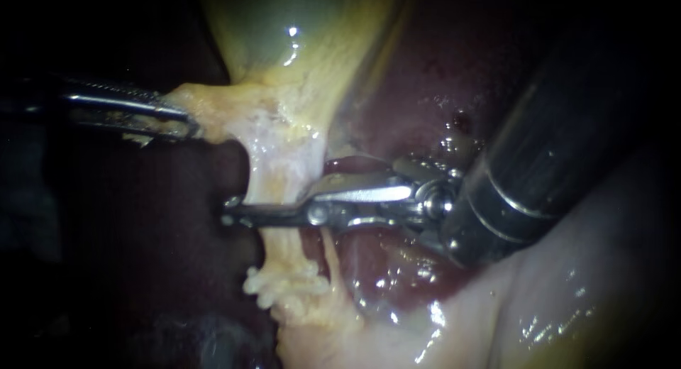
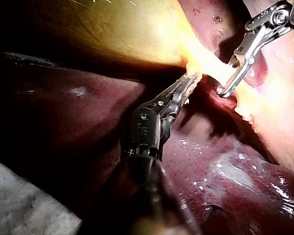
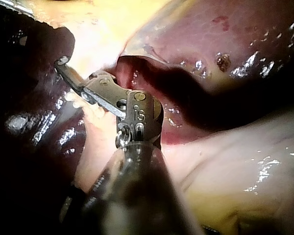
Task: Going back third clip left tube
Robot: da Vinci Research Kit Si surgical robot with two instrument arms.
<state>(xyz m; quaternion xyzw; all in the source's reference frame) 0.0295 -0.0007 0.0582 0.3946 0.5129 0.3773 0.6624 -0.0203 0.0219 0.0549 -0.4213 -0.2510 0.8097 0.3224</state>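
We count 2 instruments, 1 tube, 1 gallbladder and 1 liver.

Left instrument (image 1: 190, 125) enters at 9 o'clock, a little high. Its jaws are clenched on a flap of pale tissue (image 1: 216, 106) at the gallbladder's lower end, and the flap is stretched toward 9 o'clock.

Gallbladder (image 1: 298, 50) sits at 12 o'clock, yellow-green and glistening.

The tube (image 1: 284, 174), pale and taut, runs from centre down toward 6 o'clock, w/ white clips across it at approx. 7 o'clock.

Right instrument (image 1: 233, 218): shaft comes in from 2 o'clock. Its tip lies crosswise over the tube, pointing to 9 o'clock, and the end pokes just past the tube's far edge. Whether it grips the tube or only rests against it, we cannot tell; no view shows both sides.

The 2 tips are apart, w/ the left one at approx. 11 o'clock from the right one.

Liver (image 1: 425, 78) is dark red and wet at 1–3 o'clock, behind the right instrument.
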